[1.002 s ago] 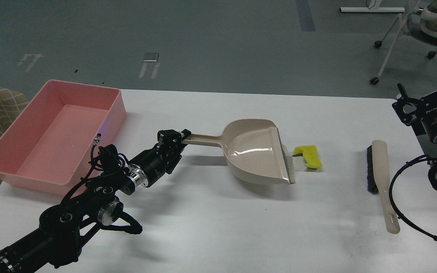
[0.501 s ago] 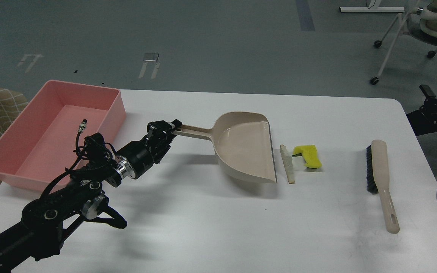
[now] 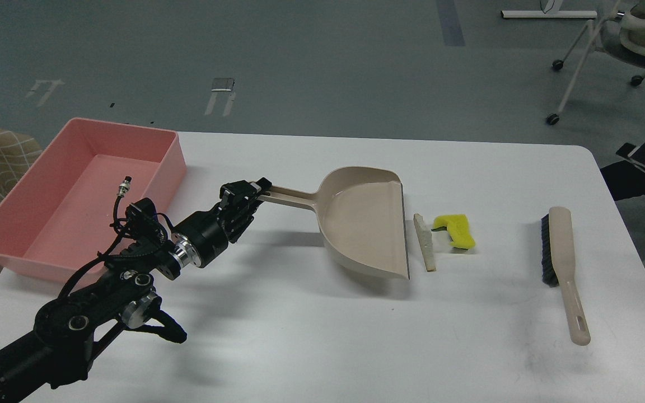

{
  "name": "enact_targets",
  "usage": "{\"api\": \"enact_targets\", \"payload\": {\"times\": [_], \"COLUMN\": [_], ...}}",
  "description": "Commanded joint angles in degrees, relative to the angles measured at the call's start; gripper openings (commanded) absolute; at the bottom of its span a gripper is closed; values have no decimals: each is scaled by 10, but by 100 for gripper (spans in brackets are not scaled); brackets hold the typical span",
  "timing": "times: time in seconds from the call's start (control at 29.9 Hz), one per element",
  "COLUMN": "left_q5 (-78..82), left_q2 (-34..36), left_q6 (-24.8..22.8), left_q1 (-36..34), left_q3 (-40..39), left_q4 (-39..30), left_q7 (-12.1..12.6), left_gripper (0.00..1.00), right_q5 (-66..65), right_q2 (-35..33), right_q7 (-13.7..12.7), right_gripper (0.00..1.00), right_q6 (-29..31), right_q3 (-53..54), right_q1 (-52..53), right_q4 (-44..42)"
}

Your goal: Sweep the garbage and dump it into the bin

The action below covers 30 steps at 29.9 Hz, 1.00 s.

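The beige plastic long-handled dustpan [image 3: 364, 224] was held by its handle in the left gripper [image 3: 242, 197]. Just right of its lip lay the whitish sponge strip [image 3: 424, 242] and the notched yellow sponge piece [image 3: 457, 230] — the shallow pink plastic tub [image 3: 79, 196] far left. The right gripper's state could not be told.

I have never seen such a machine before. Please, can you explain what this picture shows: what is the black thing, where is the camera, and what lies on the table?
The camera sits in a robot's head and looks down at a white table. The black thing from the lower left is the robot's left arm. Its grasping part, the left tool, is shut on the handle of a beige dustpan. Just right of the dustpan's edge lie two scraps: a thin whitish strip and a yellow sponge piece. Further right lies a hand brush, untouched. At the far left stands an empty pink bin. The black part at the right edge belongs to the right arm; its tool is not clearly visible.
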Motion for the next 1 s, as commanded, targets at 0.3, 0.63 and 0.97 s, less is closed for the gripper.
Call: {"api": "enact_targets", "payload": {"times": [0.3, 0.63, 0.97], "left_q5": [1, 0, 0], "left_q2": [-2, -10, -10], "left_q6": [15, 15, 15], "left_q1": [9, 10, 11], "left_q3": [0, 1, 1], "left_q4": [1, 1, 1], "left_q7": [-9, -9, -11], "left_gripper": [10, 11, 11], "right_q5": [-28, -47, -47], "right_q2": [-9, -4, -4], "right_q7": [-95, -111, -111], "right_gripper": [79, 64, 46], "right_q6": [-20, -20, -20], "right_q3": [-106, -106, -105], "right_q1": [-51, -83, -85], "right_q4": [106, 111, 109]}}
